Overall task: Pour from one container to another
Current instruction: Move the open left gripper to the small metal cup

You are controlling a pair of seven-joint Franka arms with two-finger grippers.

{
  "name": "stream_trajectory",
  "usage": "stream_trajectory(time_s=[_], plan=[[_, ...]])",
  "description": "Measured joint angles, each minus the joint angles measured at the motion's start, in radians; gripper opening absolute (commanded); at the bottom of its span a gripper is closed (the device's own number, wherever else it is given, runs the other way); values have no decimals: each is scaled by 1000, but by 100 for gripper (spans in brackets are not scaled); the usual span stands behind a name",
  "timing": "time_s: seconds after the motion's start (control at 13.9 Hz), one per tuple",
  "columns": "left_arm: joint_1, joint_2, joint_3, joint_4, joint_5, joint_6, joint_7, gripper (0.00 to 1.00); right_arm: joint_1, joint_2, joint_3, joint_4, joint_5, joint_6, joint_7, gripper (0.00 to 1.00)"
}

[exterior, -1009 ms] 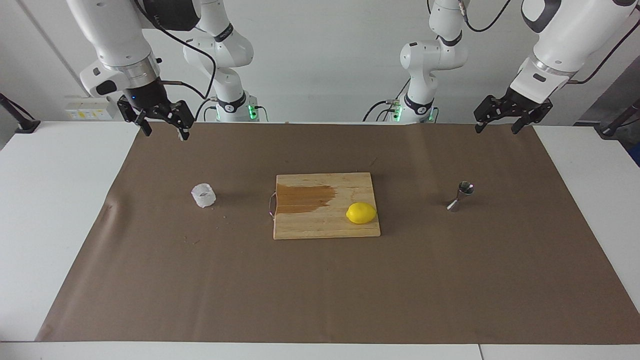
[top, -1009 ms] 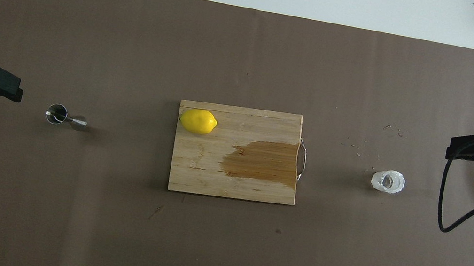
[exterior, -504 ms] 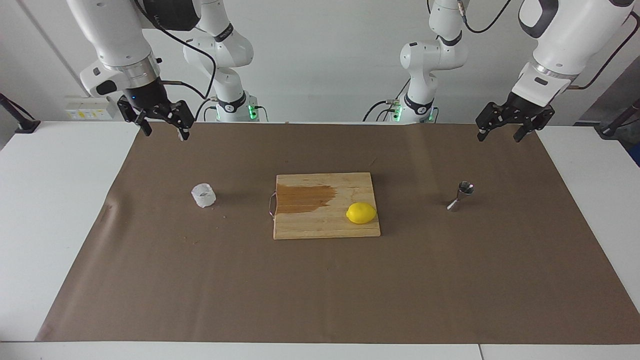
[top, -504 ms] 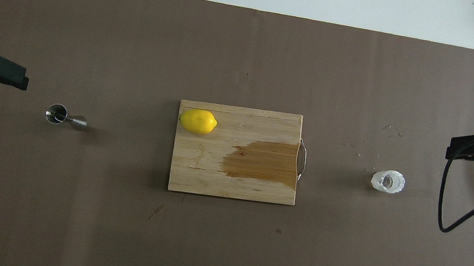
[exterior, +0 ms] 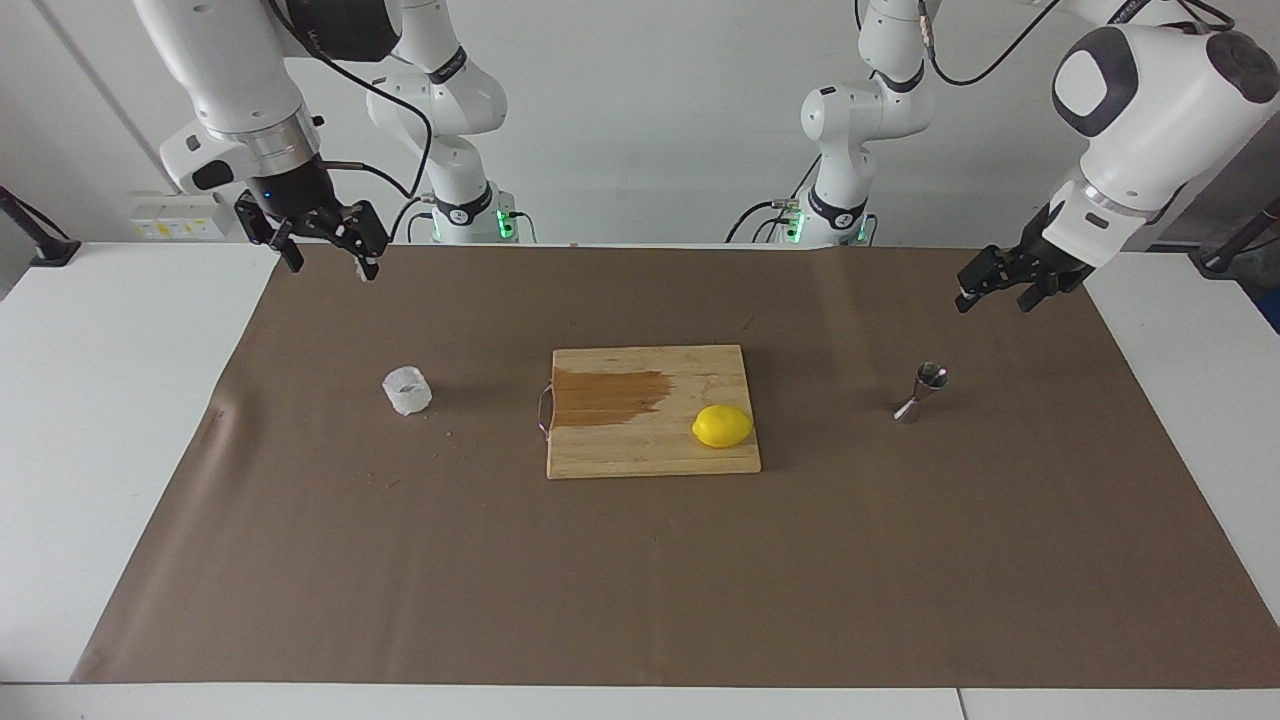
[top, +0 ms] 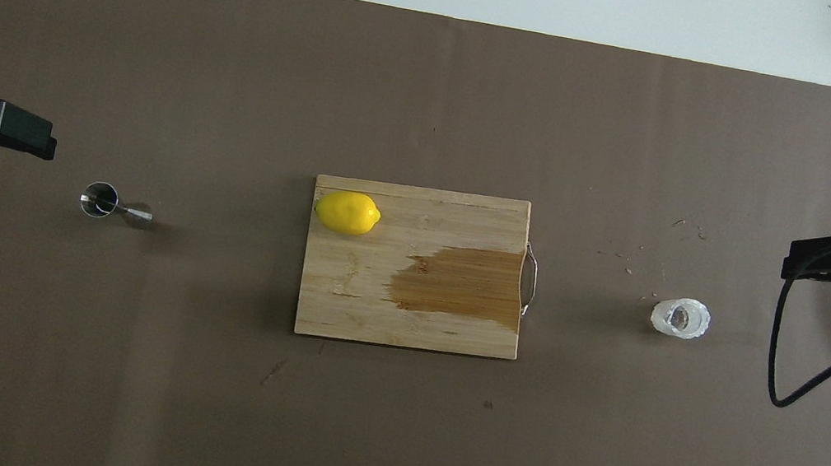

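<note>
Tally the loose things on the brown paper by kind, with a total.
Plastic cup: 1
Steel jigger: 1
Lemon: 1
Cutting board: 1
Total: 4

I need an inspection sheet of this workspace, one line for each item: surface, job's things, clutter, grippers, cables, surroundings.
Surface: brown paper sheet on a white table.
Job's things: plastic cup upright toward the right arm's end; steel jigger upright toward the left arm's end.
Clutter: cutting board with a dark wet stain; lemon on it; small crumbs near the cup.
Grippers: left gripper open, empty, over the paper; right gripper open, empty, waiting.
Cables: black cable hanging from the right arm.
Surroundings: white wall.
</note>
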State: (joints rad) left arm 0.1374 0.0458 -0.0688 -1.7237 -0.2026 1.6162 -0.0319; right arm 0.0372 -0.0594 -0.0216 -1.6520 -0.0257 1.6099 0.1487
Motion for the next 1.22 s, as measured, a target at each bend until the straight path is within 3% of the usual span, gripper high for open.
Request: stream_trajectory(time_s=[0.22, 0.43, 0.79, 1.08, 1.22], plan=[[97, 111, -4, 2, -120, -77, -115, 100, 0, 0, 0, 0, 0, 0, 0, 100], [131, 194, -9, 8, -186, -111, -217, 100, 0, 0, 0, 0, 0, 0, 0, 100], [174, 269, -16, 26, -360, -138, -486, 100, 0, 0, 0, 0, 0, 0, 0, 100], [201, 314, -27, 31, -419, -139, -616, 100, 0, 0, 0, 0, 0, 0, 0, 100], [257, 345, -83, 42, -425, -139, -630, 100, 0, 0, 0, 0, 0, 0, 0, 100]])
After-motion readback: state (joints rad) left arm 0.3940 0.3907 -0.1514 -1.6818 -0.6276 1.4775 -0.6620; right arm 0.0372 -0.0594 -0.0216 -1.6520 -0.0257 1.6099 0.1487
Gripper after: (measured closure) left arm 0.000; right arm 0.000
